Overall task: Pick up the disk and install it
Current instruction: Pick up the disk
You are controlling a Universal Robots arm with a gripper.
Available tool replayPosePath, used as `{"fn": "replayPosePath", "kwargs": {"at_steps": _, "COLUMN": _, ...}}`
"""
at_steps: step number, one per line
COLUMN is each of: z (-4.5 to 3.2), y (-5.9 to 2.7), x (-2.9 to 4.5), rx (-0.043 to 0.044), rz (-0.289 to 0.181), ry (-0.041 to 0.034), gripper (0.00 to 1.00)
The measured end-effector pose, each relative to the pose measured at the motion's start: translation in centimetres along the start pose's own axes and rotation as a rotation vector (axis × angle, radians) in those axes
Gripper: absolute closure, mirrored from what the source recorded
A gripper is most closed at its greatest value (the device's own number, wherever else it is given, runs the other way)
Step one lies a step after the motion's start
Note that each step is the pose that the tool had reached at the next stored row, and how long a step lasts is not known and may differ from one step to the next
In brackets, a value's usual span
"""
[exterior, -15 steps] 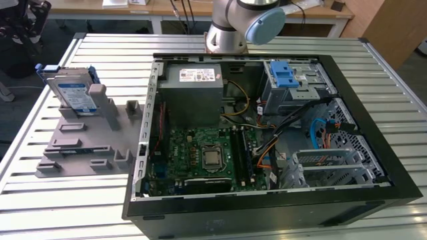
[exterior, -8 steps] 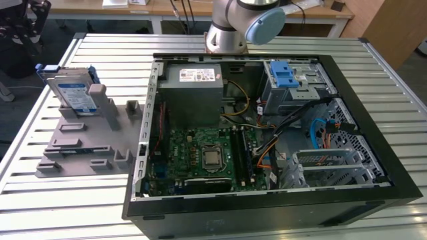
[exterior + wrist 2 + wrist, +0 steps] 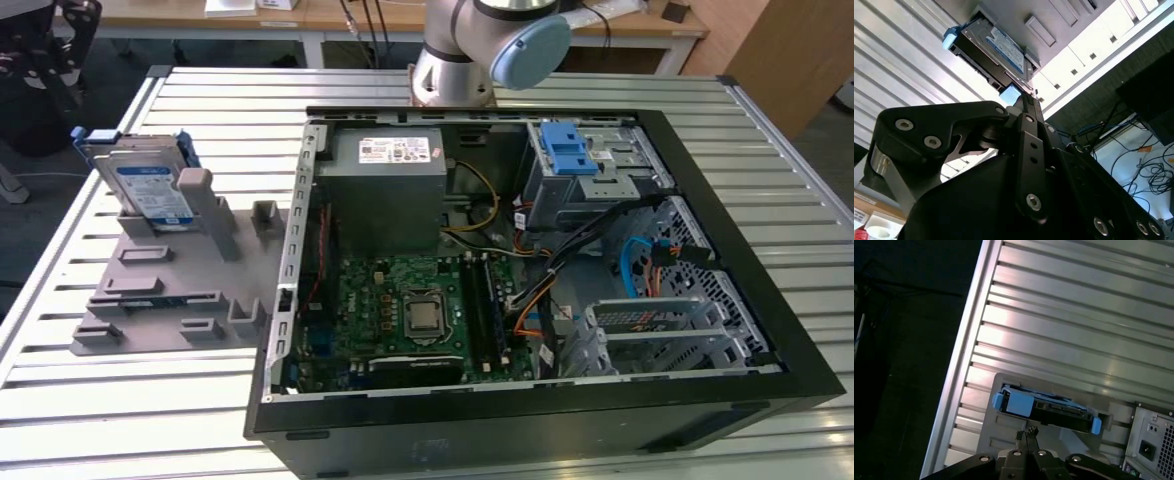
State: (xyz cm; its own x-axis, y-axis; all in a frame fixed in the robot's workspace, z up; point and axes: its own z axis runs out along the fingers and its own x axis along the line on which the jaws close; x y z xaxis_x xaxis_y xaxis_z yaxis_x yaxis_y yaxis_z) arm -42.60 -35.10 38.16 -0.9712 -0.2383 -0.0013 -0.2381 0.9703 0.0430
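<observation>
The disk (image 3: pixel 147 185) is not in the computer yet. It stands up on its short end in the grey stand (image 3: pixel 160 290), at the far end of the stand, on the exterior view's left. Its blue and white label faces the near end of the stand. The blue frame goes around its edges. The stand lies flat on the metal table (image 3: pixel 200 90), just beside the case.

The arm (image 3: pixel 461 55) comes up from the far side of the table, behind the case. A round joint with a blue cap (image 3: pixel 530 50) sits at the top of the exterior view.

In both wrist views the gripper (image 3: pixel 1025 432) looks down at the disk (image 3: pixel 1046 407) from above. Its two thin black fingers are pressed close together and nothing is between them. The tips point toward the disk's top edge. They look apart from it.

In the second wrist view the gripper (image 3: pixel 1026 100) lines up with one blue end of the disk (image 3: pixel 996 50), and the label shows on the disk's flat side.

Inside the case, the grey power box (image 3: pixel 387 175) sits at the far end. A green board (image 3: pixel 400 310) lies on the bottom. A blue clip (image 3: pixel 567 150) sits on the metal cage in the far corner, on the exterior view's right.
</observation>
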Motion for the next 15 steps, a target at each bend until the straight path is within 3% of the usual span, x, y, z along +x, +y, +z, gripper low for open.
{"fn": "replayPosePath", "kwargs": {"at_steps": 15, "z": 0.01, "y": 0.00, "x": 0.00, "rx": -0.0002, "rz": -0.117, "ry": 0.0051, "gripper": 0.89}}
